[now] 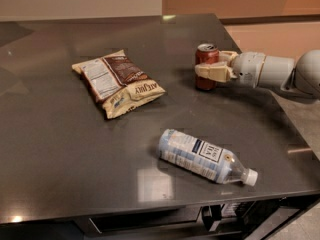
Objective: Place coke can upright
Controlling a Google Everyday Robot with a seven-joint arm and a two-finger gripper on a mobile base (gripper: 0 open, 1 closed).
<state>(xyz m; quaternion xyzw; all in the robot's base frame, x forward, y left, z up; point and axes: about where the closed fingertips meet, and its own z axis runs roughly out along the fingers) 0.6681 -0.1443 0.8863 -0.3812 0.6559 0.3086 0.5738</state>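
The coke can (205, 57), red with a silver top, stands upright on the dark grey table (70, 154) at the right rear. My gripper (209, 66) reaches in from the right, its cream fingers (212, 72) open around the can's middle, one in front and one behind. The can's lower part shows below the front finger and rests on the table.
A chip bag (118, 83) lies flat at the centre left. A clear plastic water bottle (204, 156) with a white cap lies on its side near the front edge. The table's right edge runs just under my arm (265, 71).
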